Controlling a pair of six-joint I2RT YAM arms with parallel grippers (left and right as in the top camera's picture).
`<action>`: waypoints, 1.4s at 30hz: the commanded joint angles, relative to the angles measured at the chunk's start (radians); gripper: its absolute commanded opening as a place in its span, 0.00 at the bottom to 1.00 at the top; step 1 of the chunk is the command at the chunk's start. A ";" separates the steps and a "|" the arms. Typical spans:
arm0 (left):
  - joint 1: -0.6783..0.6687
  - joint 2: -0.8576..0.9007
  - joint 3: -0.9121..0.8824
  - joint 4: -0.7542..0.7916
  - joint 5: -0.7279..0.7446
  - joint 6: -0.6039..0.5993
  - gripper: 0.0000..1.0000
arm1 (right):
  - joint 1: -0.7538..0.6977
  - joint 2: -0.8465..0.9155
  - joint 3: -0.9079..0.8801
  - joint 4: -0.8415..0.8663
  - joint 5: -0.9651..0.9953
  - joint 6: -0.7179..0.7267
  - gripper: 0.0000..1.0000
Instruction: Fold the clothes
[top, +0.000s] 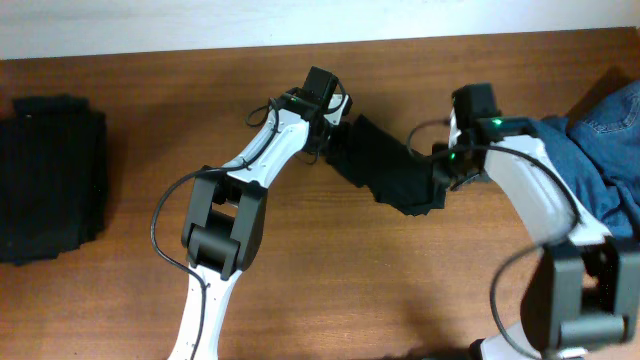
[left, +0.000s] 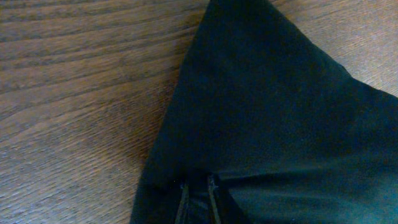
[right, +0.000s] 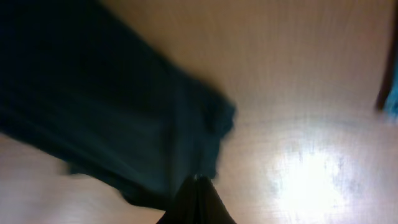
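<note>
A black garment (top: 385, 165) lies between my two grippers on the middle of the wooden table. My left gripper (top: 330, 128) is partly open at its left end; in the left wrist view the black cloth (left: 261, 112) fills most of the frame, with the fingertips (left: 198, 186) at its edge. My right gripper (top: 443, 172) is shut and empty above its right end; in the right wrist view the dark cloth (right: 112, 118) lies below the closed fingers (right: 200, 182). The view is blurred.
A folded black garment stack (top: 50, 175) lies at the table's left edge. Blue denim clothes (top: 600, 150) are piled at the right edge, behind my right arm. The table's (top: 330, 280) back edge meets a white wall.
</note>
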 joint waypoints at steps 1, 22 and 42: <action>0.016 0.038 -0.014 -0.001 -0.033 0.001 0.13 | 0.006 -0.013 0.014 0.046 -0.103 0.004 0.04; 0.016 0.038 -0.014 -0.008 -0.033 0.001 0.14 | -0.027 0.285 0.014 0.011 0.047 -0.101 0.04; 0.018 0.037 -0.011 0.034 -0.029 0.001 0.09 | -0.084 0.285 0.027 0.018 -0.093 -0.103 0.04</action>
